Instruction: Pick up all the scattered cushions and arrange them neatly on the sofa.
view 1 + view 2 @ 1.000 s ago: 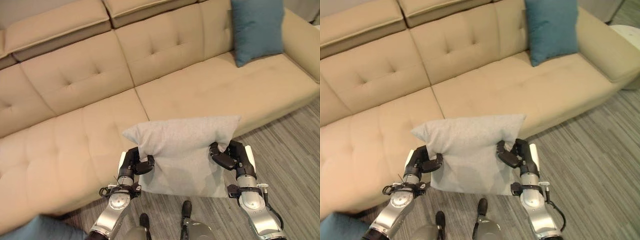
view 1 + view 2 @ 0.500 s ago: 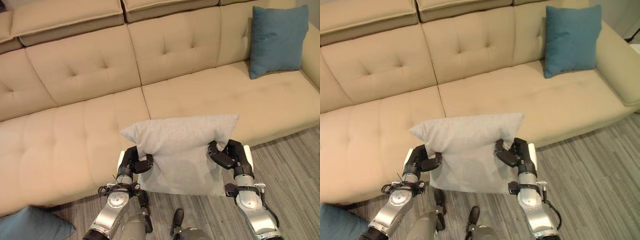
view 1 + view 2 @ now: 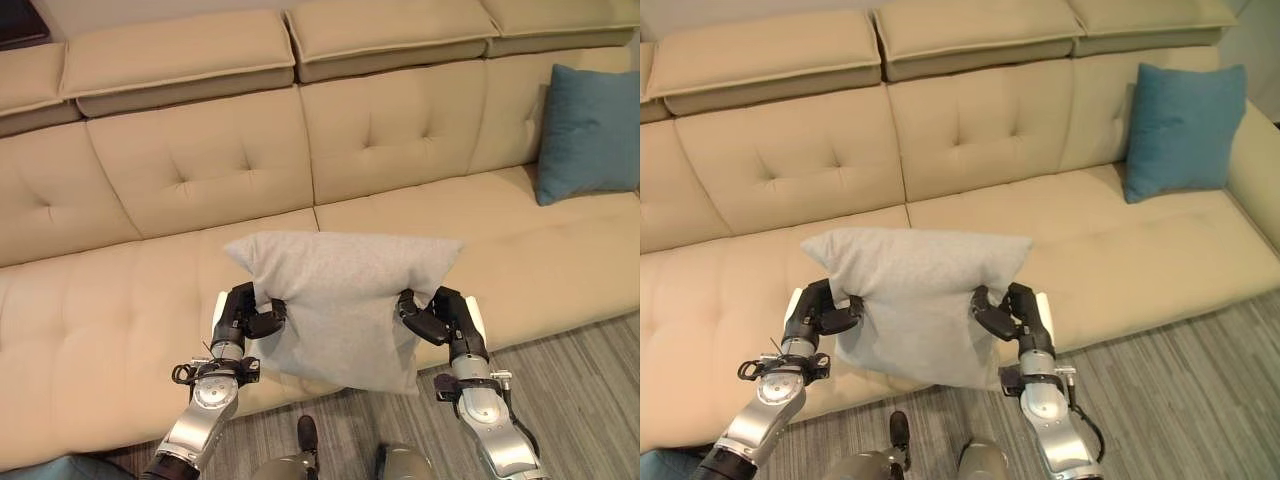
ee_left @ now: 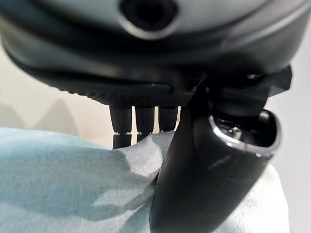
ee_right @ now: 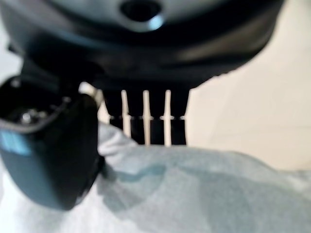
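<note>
Striped grey wood-look floor [image 3: 590, 390] runs along the near side of the scene, widest at near right. A dark object [image 3: 18, 20] sits at the far left corner, unidentifiable.

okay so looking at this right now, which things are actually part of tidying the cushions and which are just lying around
Part of the job:
grey cushion, pinched by the left hand and the right hand
blue cushion, upright against the sofa back
beige sofa

Just lying about:
striped floor in front of the sofa
</note>
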Robot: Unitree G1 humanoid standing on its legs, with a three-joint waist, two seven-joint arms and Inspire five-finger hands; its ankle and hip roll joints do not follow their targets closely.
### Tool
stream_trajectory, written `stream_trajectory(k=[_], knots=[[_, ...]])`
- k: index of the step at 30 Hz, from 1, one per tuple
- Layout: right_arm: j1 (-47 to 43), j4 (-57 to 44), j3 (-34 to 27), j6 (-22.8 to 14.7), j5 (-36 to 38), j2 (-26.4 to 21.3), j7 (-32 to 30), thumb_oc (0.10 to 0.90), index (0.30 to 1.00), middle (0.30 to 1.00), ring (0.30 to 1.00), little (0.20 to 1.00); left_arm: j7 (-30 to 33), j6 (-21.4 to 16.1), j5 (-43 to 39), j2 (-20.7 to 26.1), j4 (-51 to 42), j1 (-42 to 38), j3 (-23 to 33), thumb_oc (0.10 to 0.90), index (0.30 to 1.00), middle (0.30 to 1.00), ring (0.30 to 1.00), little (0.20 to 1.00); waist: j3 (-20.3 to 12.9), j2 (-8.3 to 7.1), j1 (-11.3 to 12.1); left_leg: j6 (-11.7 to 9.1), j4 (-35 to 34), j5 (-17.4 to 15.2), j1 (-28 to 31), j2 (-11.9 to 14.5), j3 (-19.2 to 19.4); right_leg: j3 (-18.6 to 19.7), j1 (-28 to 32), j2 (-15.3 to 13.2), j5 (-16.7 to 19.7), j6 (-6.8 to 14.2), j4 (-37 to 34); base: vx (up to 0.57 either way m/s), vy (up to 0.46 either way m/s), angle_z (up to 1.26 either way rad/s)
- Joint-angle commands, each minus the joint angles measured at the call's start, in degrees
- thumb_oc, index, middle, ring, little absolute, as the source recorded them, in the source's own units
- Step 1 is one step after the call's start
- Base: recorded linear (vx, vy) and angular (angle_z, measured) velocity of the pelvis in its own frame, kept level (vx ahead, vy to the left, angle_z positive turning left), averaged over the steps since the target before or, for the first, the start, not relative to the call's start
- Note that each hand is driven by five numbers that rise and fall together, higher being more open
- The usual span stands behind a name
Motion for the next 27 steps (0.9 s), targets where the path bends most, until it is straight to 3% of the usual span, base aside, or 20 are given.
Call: stream_trajectory(k=[1, 2, 6, 9, 12, 13, 15, 21, 27], knots=[[-6.02, -5.39, -1.83, -7.45, 0.03, 0.46, -1.15, 0.4, 0.3, 0.3, 0.3, 0.3, -2.07, -7.8, 2.53, -2.03, -7.72, -3.45, -2.48, 0.4, 0.3, 0.3, 0.3, 0.3, -4.35, -1.3, -1.64, -5.09, 2.5, -8.55, 0.21, 0.97, -1.38, 2.31, 3.16, 5.2, 7.29, 0.18, -9.98, 0.13, -0.147, 0.5], [-6.21, -4.87, -1.87, -7.53, -0.08, 0.24, -1.17, 0.4, 0.3, 0.3, 0.3, 0.3, -2.23, -7.99, 2.48, -2.34, -7.14, -3.88, -2.68, 0.4, 0.3, 0.3, 0.3, 0.3, -4.11, -1.51, -2.0, -5.51, 2.02, -8.66, 0.59, 0.81, -2.56, 3.61, 2.21, 6.16, 9.02, 0.45, -12.37, 0.15, -0.166, 0.48], [-5.82, -4.72, -1.76, -7.73, -0.26, 0.15, -0.82, 0.4, 0.3, 0.3, 0.3, 0.3, -2.77, -8.07, 2.62, -2.49, -6.91, -3.96, -2.87, 0.4, 0.3, 0.3, 0.3, 0.3, -4.52, -2.11, -2.2, -6.04, 2.23, -9.38, 1.07, 0.7, -3.57, 3.5, 3.83, 5.96, 9.57, 0.02, -15.13, 0.1, -0.139, 0.36], [-5.42, -4.39, -2.04, -7.7, 0.14, -0.31, -0.74, 0.4, 0.3, 0.3, 0.3, 0.3, -2.94, -8.27, 1.57, -2.97, -7.18, -3.93, -2.94, 0.4, 0.3, 0.3, 0.3, 0.3, -5.08, -2.31, -2.48, -7.54, 4.62, -10.88, 0.54, 1.54, -4.24, 3.19, 5.52, 6.34, 9.88, -0.89, -17.36, 0.13, -0.262, 0.23], [-4.95, -4.68, -2.94, -8.14, 0.95, -1.34, -1.17, 0.4, 0.3, 0.3, 0.3, 0.3, -3.01, -8.13, 1.19, -3.45, -7.77, -3.72, -3.36, 0.4, 0.3, 0.3, 0.3, 0.3, -4.88, -2.42, -2.86, -9.32, 11.76, -12.32, -2.25, 2.72, -4.12, 0.93, 8.51, 6.51, 9.46, -2.05, -19.79, 0.05, -0.184, 0.43], [-5.38, -4.53, -3.11, -8.07, 1.39, -2.07, -1.26, 0.4, 0.3, 0.3, 0.3, 0.3, -3.07, -8.13, 0.67, -3.76, -7.8, -3.81, -3.28, 0.4, 0.3, 0.3, 0.3, 0.3, -4.16, -2.79, -2.8, -9.89, 17.11, -12.57, -5.09, 3.2, -3.38, -0.05, 9.87, 6.02, 8.9, -2.87, -20.31, -0.01, -0.065, 0.33], [-5.59, -4.22, -3.11, -7.95, 1.86, -2.24, -1.27, 0.4, 0.3, 0.3, 0.3, 0.3, -3.03, -8.17, 0.4, -3.93, -7.74, -3.67, -3.1, 0.4, 0.3, 0.3, 0.3, 0.3, -3.93, -2.76, -2.77, -9.99, 18.43, -12.61, -5.97, 3.63, -3.12, -0.58, 10.33, 6.04, 8.43, -3.24, -20.41, 0.03, -0.064, 0.31], [-4.99, -3.87, -3.51, -7.28, 1.84, -2.24, -1.72, 0.4, 0.3, 0.3, 0.3, 0.3, -3.53, -7.68, 0.24, -3.93, -7.6, -2.6, -3.18, 0.4, 0.3, 0.3, 0.3, 0.3, -4.96, -2.3, -2.11, -9.9, 11.0, -8.83, -7.14, 5.37, -2.18, -1.75, 12.33, 6.55, 5.72, -3.13, -19.83, 0.11, 0.005, 0.17], [-4.65, -3.46, -3.01, -6.89, 1.98, -1.38, -1.15, 0.4, 0.3, 0.3, 0.3, 0.3, -3.59, -7.09, 0.9, -2.93, -8.28, -1.76, -3.04, 0.4, 0.3, 0.3, 0.3, 0.3, -6.53, -1.96, -2.47, -9.02, 7.58, -9.12, -2.89, 4.16, -2.08, 0.34, 13.47, 6.05, 5.28, -2.76, -18.22, 0.16, 0.105, -0.06]])
